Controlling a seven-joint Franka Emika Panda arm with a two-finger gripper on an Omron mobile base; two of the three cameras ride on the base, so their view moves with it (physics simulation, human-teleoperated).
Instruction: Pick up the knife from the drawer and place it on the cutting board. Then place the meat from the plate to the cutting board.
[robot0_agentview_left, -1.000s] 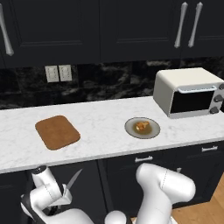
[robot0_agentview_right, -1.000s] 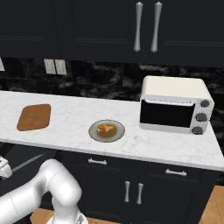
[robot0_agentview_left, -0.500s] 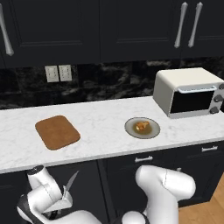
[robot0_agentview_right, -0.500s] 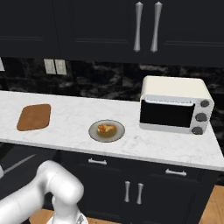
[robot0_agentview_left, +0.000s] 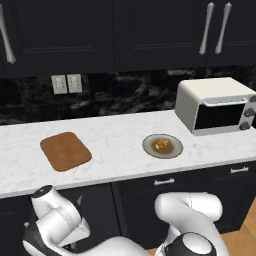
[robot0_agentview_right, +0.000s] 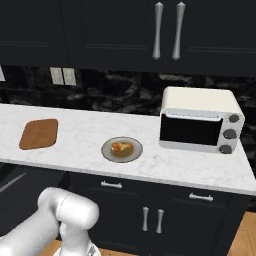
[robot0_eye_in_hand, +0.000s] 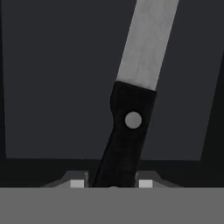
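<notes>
In the hand view the knife (robot0_eye_in_hand: 131, 118) is held above the dark floor of the drawer (robot0_eye_in_hand: 52, 87), black handle towards me, grey blade running up and to the right. My gripper (robot0_eye_in_hand: 111, 183) has a fingertip against each side of the handle's end. On the white counter the reddish-brown cutting board (robot0_agentview_left: 65, 150) (robot0_agentview_right: 39, 133) lies at the left, bare. To its right the grey plate (robot0_agentview_left: 150, 151) (robot0_agentview_right: 107, 154) carries the orange-brown meat (robot0_agentview_left: 161, 145) (robot0_agentview_right: 120, 147). My arm reaches down below the counter's front edge at the left.
A white toaster oven (robot0_agentview_left: 215, 105) (robot0_agentview_right: 200, 120) stands on the counter to the right of the plate. Dark upper cabinets with long silver handles (robot0_agentview_left: 214, 27) hang above. Two wall outlets (robot0_agentview_left: 66, 83) sit above the board. Dark lower cabinet fronts (robot0_agentview_right: 150, 215) run under the counter.
My arm's white links have sunk a little lower in both base views. The board, plate and meat on the counter have not moved.
</notes>
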